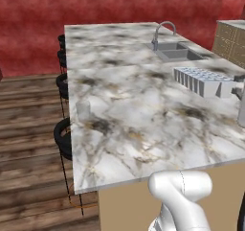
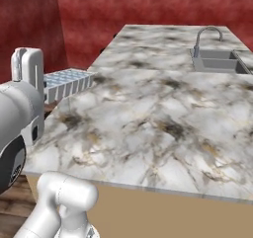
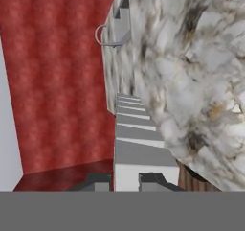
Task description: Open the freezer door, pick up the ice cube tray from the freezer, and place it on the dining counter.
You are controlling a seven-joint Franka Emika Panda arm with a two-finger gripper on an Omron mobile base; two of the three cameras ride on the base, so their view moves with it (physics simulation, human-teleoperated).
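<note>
one step seems left: placing. the gripper [image 3: 125, 181] is clamped on the tray [image 1: 203, 81], held level well above the counter [image 1: 134, 124]. next, i'd judge, lower it flat, then release.

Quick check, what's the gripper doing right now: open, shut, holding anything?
Gripper: shut on the ice cube tray, gripping its near end and carrying it above the dining counter, not yet set down.

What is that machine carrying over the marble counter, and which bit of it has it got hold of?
The tool holds the ice cube tray by one short end, fingertips either side of its end wall, above the dining counter.
</note>
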